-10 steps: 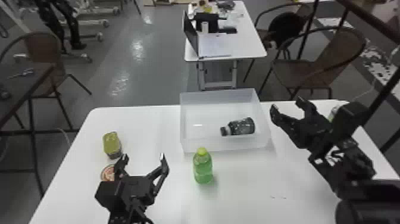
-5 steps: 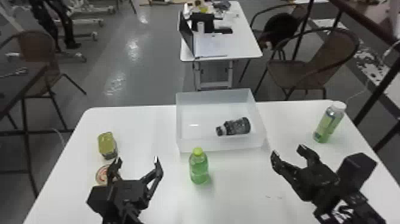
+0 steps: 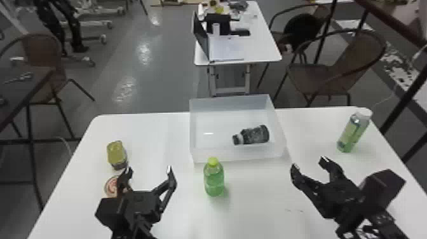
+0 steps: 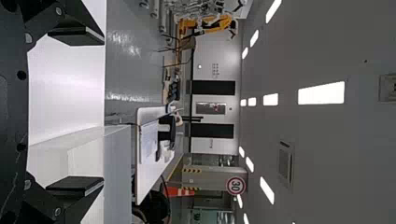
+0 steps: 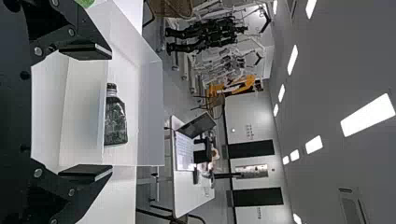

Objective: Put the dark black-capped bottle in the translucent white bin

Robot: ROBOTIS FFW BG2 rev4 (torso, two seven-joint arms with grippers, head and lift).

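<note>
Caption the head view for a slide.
Dark black-capped bottle lying in the translucent white bin, both grippers open nearby.

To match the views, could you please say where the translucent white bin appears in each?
Head: the bin, near centre, beyond the green bottle.
Left wrist: the bin, partly behind one finger.
Right wrist: the bin, between and beyond the fingers.
Shared landmark: the far white table.

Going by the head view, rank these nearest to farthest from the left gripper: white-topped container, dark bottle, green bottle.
1. Green bottle, right of the left gripper
2. Dark bottle, lying in the bin
3. White-topped container, table's far right
</note>
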